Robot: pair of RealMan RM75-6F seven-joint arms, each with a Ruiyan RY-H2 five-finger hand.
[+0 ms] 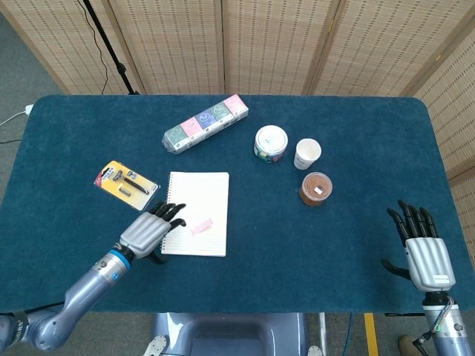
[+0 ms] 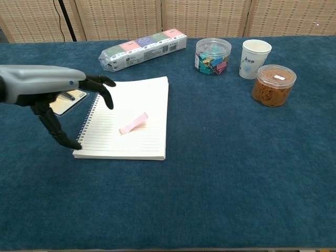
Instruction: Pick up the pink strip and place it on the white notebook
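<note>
Head view
Table: a blue cloth table (image 1: 245,282) is being viewed from above, with woven screens behind it.
Notebook: the white notebook (image 1: 197,200) is lying flat left of the table's centre, spiral along its left edge.
Strip: the pink strip (image 1: 201,226) is lying on the notebook's lower half, touched by nothing.
Left hand: the left hand (image 1: 149,232) is being held at the notebook's lower left edge, fingers spread and pointing toward the strip; nothing is being held.
Right hand: the right hand (image 1: 424,249) is being held above the table near its right front corner, well apart from the notebook, fingers spread and empty.
Other things: a yellow card (image 1: 126,185) is lying left of the notebook; a long box (image 1: 205,122) is lying behind it; a lidded tub (image 1: 270,143), a cup (image 1: 306,153) and a brown jar (image 1: 315,188) are standing to the right.

Chest view
Notebook: the notebook (image 2: 136,100) is being seen at a low angle, left of centre.
Strip: the strip (image 2: 133,123) is resting on the lined page, near the middle.
Left hand: the left hand (image 2: 50,89) is being held over the notebook's left edge, open, dark fingers (image 2: 102,89) spread above the spiral; the thumb is pointing down by the near left corner.
Right hand: it is not being shown here.
Other things: the card is mostly being hidden behind the hand; the box (image 2: 144,48), the tub (image 2: 212,55), the cup (image 2: 255,58) and the jar (image 2: 273,85) are standing along the far side.
</note>
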